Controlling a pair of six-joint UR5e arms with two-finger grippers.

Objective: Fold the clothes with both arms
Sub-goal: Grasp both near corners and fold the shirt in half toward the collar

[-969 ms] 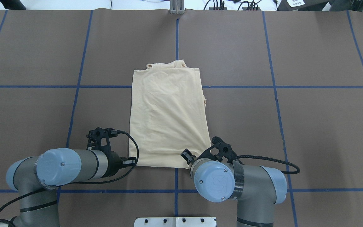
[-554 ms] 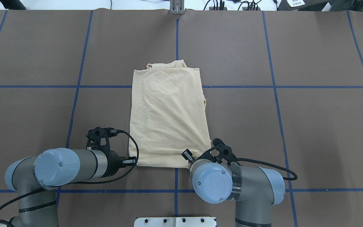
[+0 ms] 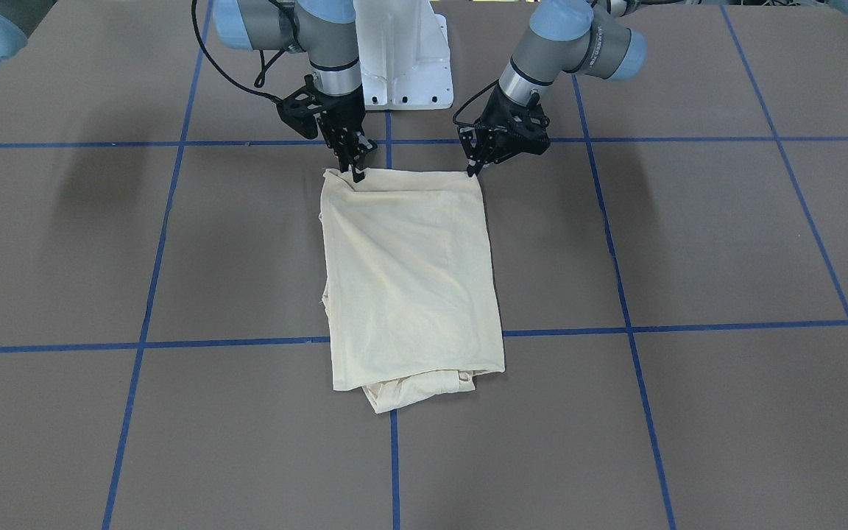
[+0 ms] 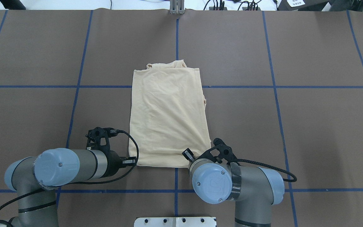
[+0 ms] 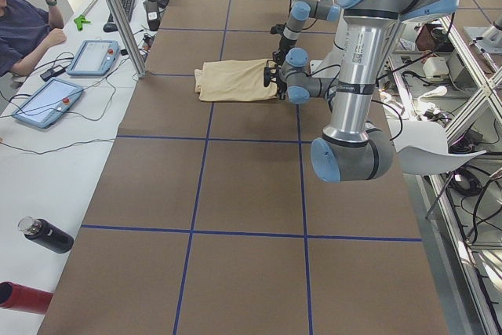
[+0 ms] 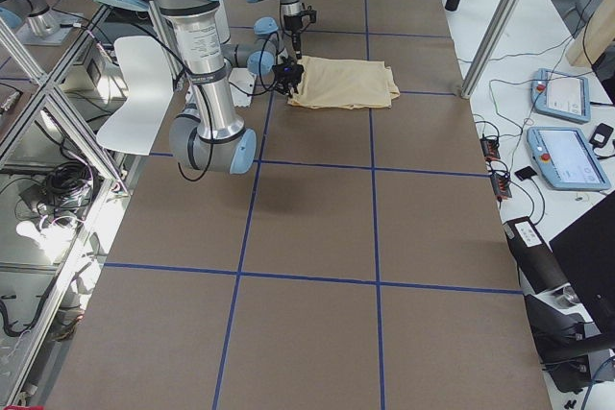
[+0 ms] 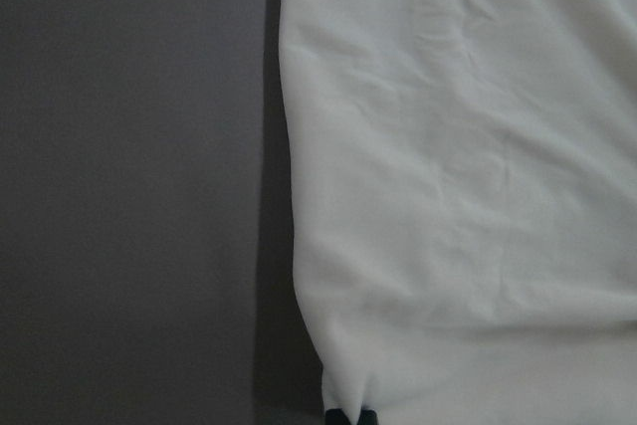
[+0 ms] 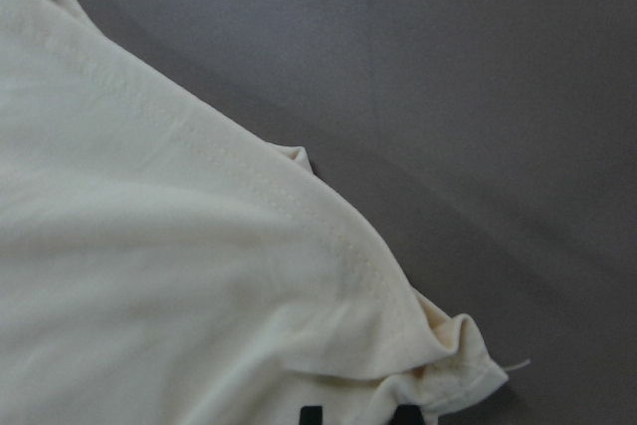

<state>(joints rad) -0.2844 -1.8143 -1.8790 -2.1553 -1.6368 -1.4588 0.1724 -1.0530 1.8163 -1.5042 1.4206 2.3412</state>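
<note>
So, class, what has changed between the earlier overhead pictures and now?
The silver-grey jointed right arm eased slightly back toward the robot's base; the left arm barely shifted. Nothing was newly gripped or released: the right gripper and left gripper stay on the near corners of the pale cream-yellow thin-cloth shirt, which lies flat as before.

- Brown table cover [image 4: 310, 126], marked into large squares by blue tape lines [image 4: 176, 41].
- White pedestal base [image 3: 402, 66] at the table's near-robot edge.
- White side bench [image 5: 55, 170] along the far side, with two blue-edged tablets [image 5: 47, 102].
- Seated person [image 5: 23, 25] in a dark blue top at that bench.
- Black bottle [image 5: 47, 235] and red bottle [image 5: 22, 297] standing on the bench.
- Metal post [image 5: 118, 13] beside the tablets.
</note>
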